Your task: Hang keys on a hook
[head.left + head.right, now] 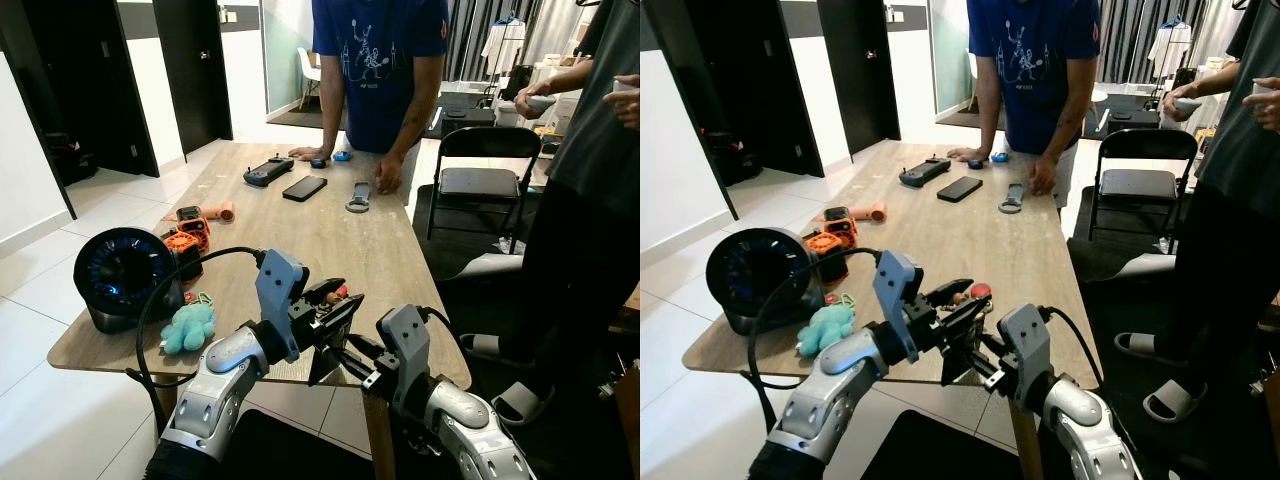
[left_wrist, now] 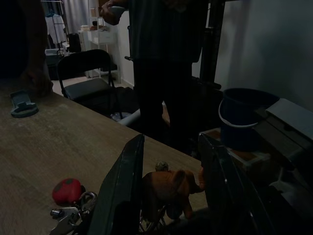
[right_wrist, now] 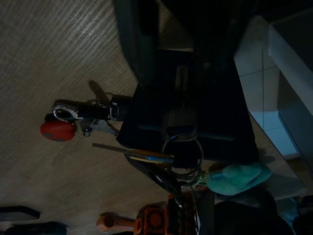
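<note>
While both grippers crowd the lower centre of frame, the keys point(image 1: 973, 293) lie on the table point(image 1: 1030, 250) near its front edge, red fob attached. Left gripper point(image 2: 171, 196) spread around an orange figure point(image 2: 168, 188); right gripper point(image 1: 962, 362) can't tell. Bunch looks light, floppy, slippery: pinch the ring.

Silver arms (black cable looped), blue-grey wrist housings, black fingers point(image 1: 335, 312)

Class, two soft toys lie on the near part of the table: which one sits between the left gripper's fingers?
The small orange plush, between the left gripper fingers at the near edge. The teal plush lies apart, beside the round black fan.
</note>
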Available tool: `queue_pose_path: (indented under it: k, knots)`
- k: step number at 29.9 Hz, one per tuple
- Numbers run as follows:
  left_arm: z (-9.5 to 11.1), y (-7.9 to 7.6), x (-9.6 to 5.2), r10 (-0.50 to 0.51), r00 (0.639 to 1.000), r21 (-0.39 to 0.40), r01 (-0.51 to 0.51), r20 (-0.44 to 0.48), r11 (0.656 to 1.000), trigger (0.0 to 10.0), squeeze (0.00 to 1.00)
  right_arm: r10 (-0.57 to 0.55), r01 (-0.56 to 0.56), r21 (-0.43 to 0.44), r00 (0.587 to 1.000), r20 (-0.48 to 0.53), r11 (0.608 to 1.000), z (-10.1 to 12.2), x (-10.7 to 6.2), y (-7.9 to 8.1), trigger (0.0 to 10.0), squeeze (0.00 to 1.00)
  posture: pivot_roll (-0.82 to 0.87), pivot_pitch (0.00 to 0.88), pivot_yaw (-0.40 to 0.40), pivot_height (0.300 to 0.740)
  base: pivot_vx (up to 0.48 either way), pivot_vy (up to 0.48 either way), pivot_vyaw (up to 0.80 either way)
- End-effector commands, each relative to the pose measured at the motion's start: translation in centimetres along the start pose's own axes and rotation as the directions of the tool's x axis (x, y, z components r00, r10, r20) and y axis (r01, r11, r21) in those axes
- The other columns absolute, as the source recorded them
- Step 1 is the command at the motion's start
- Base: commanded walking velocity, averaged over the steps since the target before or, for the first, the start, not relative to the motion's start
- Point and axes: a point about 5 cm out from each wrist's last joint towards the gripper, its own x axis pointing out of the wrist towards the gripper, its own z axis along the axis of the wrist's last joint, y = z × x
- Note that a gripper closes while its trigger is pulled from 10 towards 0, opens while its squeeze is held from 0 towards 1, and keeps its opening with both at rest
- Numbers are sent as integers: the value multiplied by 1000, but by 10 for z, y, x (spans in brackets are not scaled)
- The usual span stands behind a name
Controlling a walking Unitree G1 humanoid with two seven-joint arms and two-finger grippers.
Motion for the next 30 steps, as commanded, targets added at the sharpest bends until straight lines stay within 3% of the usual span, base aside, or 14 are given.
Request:
queue_pose_path:
  k: [1,22,23,24,25,27,28,30]
  knots:
    - [1,4,-2,8,1000,38,-8,-15,999,10000,0,6,-6,23,1000,-6,1000,-2,0,1,0,0,36,80,12,740,0,0,0]
    - [0,5,-2,15,1000,24,-15,-17,1000,10000,0,18,-18,33,1000,-1,999,-2,0,2,0,0,36,73,12,740,0,0,0]
    - [0,5,-2,15,1000,18,-15,-16,1000,10000,208,18,-18,33,1000,-1,999,-2,0,2,0,0,36,73,12,740,0,0,0]
    - [0,5,-2,15,1000,18,-15,-16,1000,10000,208,18,-18,33,1000,-1,999,-2,0,2,0,0,36,73,12,740,0,0,0]
    - [0,5,-2,15,1000,14,-15,-16,1000,10000,780,18,-18,32,1000,-1,999,-2,0,2,0,0,36,73,12,740,0,0,0]
    - [0,5,-2,15,1000,11,-15,-15,1000,10000,780,18,-18,32,1000,-1,999,-2,0,3,0,0,35,73,14,740,0,0,0]
    - [1,5,-2,12,1000,2,-12,-14,1000,10000,1000,16,-16,32,1000,0,999,-2,0,3,0,0,35,72,17,740,0,0,0]
    - [1,5,-2,12,1000,0,-12,-13,1000,10000,1000,15,-15,32,1000,1,999,-2,0,3,0,0,35,72,18,740,0,0,0]
